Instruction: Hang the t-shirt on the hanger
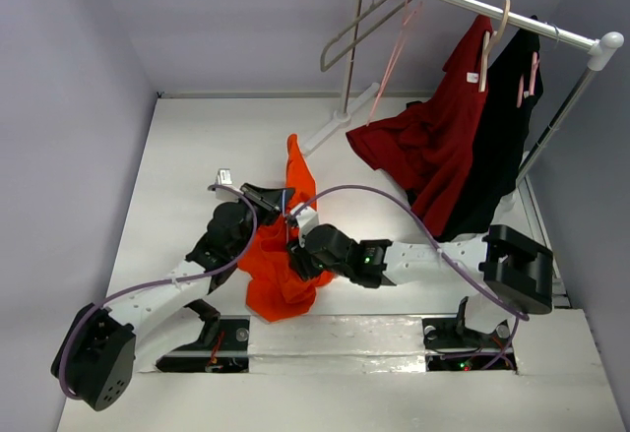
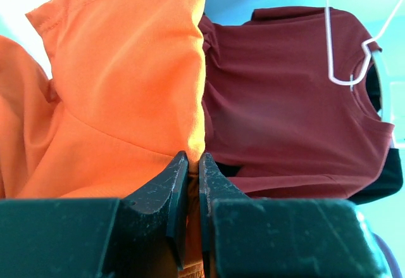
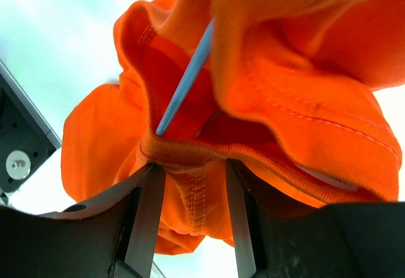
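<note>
The t-shirt lies mid-bench between the two arms. Its long axis runs near to far: a loose heap toward the arm bases, rising to a pulled-up peak on the far side. The left tool is closed on a fold of the orange cloth, which stands up from its tips like a sail in the left wrist view, with the dark red shirt hanging well behind. The right tool stands part-spread astride a stitched, ribbed band of the shirt. Its inner pads show bare, so it looks unclamped. Just beyond those tips the hanger shows as a thin light-blue bar inside the folds, slanting up and away from the band. The rest of it is hidden. The coming move probably turns on that: the bar lies straight ahead of the right tool, inside the opening it straddles, so the right arm is the nearer one to work cloth over it. The left arm reaches in from the near left, forearm low; the right arm stretches leftward across the bench, wrist level, and the two tools almost meet at the shirt's middle.
</note>
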`<state>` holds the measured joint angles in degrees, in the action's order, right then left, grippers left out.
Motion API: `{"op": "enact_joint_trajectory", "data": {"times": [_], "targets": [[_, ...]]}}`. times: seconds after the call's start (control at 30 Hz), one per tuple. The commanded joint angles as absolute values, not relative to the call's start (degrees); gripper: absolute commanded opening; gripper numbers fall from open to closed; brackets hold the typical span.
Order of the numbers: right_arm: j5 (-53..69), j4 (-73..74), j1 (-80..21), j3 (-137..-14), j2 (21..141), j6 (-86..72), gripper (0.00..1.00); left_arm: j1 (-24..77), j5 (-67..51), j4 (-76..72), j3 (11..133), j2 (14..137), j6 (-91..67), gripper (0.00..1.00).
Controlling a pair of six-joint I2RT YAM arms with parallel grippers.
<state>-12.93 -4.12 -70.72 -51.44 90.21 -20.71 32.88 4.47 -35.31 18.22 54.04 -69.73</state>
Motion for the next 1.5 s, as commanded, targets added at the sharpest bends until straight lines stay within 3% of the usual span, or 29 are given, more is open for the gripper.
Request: {"op": "enact_joint_trajectory", "data": {"times": [0.0, 0.33, 0.5, 0.97, 1.07, 1.1, 1.2, 1.3, 1.33, 1.47], "targets": [[-15.73, -5.45, -73.2, -53.09, 89.04, -19.08, 0.49, 32.7, 3.25, -38.93, 17.67, 51.95, -70.75, 0.0], [-14.76, -7.64, -75.85, -51.68, 87.36, -18.37, 0.55, 32.7, 2.11, -41.22, 16.96, 51.42, -73.12, 0.0], [-20.81, -9.75, -75.85, -52.29, 90.87, -20.56, 0.6, 32.7, 2.2, -41.84, 16.35, 50.63, -74.35, 0.0], [-41.57, -9.58, -75.85, -55.55, 94.4, -27.33, 0.47, 32.7, 1.49, -39.91, 15.82, 49.4, -75.41, 0.0], [-42.1, -9.84, -75.85, -54.49, 93.17, -27.33, 0.26, 32.7, 1.84, -38.23, 15.47, 48.78, -75.41, 0.0], [-42.01, -9.5, -75.85, -54.32, 92.82, -27.42, 0.1, 32.7, 1.93, -37.54, 15.21, 48.52, -75.41, 0.0], [-41.14, -7.65, -75.85, -53.18, 90.63, -27.69, 0.0, 32.7, 2.98, -35.43, 15.38, 47.9, -74.62, 0.0], [-37.81, -4.75, -75.85, -51.16, 86.59, -27.25, 0.0, 32.17, 4.21, -31.93, 18.09, 47.55, -70.85, 0.31], [-34.83, -3.01, -75.85, -49.93, 83.88, -26.9, 0.0, 32.17, 5.0, -29.12, 20.8, 47.64, -67.62, 0.48], [-29.8, 2.35, -75.85, -47.38, 78.41, -26.81, 0.0, 32.17, 8.69, -21.83, 27.14, 48.08, -60.85, 0.64]]}}
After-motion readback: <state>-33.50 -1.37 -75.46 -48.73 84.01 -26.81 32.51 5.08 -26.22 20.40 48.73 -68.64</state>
